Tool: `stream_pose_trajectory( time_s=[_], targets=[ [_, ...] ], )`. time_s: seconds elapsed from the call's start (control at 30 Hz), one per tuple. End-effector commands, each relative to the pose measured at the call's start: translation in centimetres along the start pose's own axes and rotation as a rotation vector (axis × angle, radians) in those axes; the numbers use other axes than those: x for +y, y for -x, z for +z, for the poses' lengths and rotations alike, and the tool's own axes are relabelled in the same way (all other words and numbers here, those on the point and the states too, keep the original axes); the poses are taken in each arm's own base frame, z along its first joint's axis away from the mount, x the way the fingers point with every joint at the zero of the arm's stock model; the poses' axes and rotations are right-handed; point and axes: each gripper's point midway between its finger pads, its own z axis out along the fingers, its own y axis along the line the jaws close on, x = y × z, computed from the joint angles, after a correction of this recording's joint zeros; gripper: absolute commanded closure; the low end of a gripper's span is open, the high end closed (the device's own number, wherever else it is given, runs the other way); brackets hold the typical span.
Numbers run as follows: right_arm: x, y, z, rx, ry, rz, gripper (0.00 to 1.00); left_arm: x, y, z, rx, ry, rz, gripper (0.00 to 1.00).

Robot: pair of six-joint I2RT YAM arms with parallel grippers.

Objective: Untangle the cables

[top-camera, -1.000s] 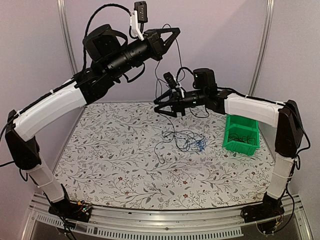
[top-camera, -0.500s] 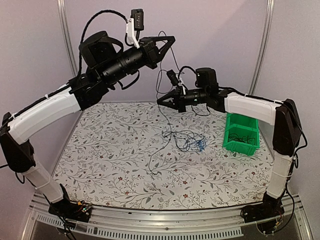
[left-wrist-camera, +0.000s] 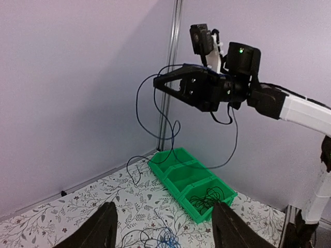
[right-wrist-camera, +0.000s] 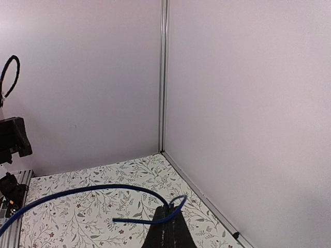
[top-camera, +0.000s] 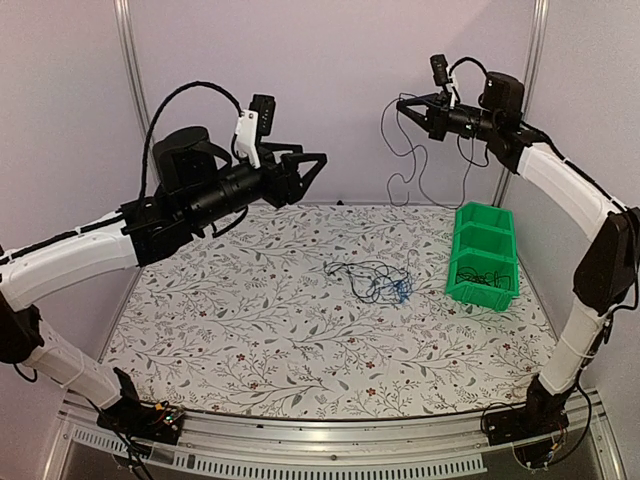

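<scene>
Right pincer point(top-camera: 404, 103), held high, was clamped on a cable point(right-wrist-camera: 103, 186); left pincer point(top-camera: 312, 175) stood apart over the worktop point(top-camera: 250, 320); other cables point(top-camera: 372, 278) lay tangled.

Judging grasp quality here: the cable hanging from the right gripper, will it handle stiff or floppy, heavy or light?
Likely floppy: the held cable droops in loose loops below the shut right gripper. Probably light, since a fingertip pinch carries it all. It may swing and snag when moved, with loops dangling free.
</scene>
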Motion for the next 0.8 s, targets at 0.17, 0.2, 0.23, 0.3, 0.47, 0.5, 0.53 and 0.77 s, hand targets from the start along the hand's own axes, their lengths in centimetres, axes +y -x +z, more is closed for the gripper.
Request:
stream_pose_trajectory(
  time_s=[0.17,0.2,0.23,0.3,0.47,0.5,0.53,0.77],
  targets=[
    [-5.1,2.5,-6.8,0.056,-0.247,-0.138,1.0,0.8,-4.2,1.7,0.091,0.002,0.009,0.35],
    [-5.8,2.3,-7.6,0.068,-0.273,-0.136,1.0,0.8,-4.4,2.0,0.095,0.001,0.009,0.35],
    [-6.5,2.0,-8.4,0.081,-0.296,-0.131,1.0,0.4,-4.6,2.2,0.1,-0.024,0.008,0.35],
    [-7.7,1.3,-10.0,0.105,-0.342,-0.126,1.0,0.1,-5.2,2.8,0.117,-0.042,0.009,0.35],
    [-9.6,-0.1,-13.7,0.146,-0.43,-0.111,1.0,-0.3,-6.1,3.8,0.14,-0.068,0.002,0.36],
    [-10.3,-0.4,-14.9,0.155,-0.46,-0.105,1.0,-0.3,-6.3,3.9,0.142,-0.072,0.0,0.36],
    [-10.8,-0.9,-15.7,0.165,-0.483,-0.095,1.0,-0.4,-6.4,4.0,0.145,-0.077,-0.001,0.36],
    [-13.3,-3.8,-19.4,0.208,-0.59,-0.034,1.0,-1.0,-7.1,5.0,0.164,-0.114,-0.009,0.36]
  ],
)
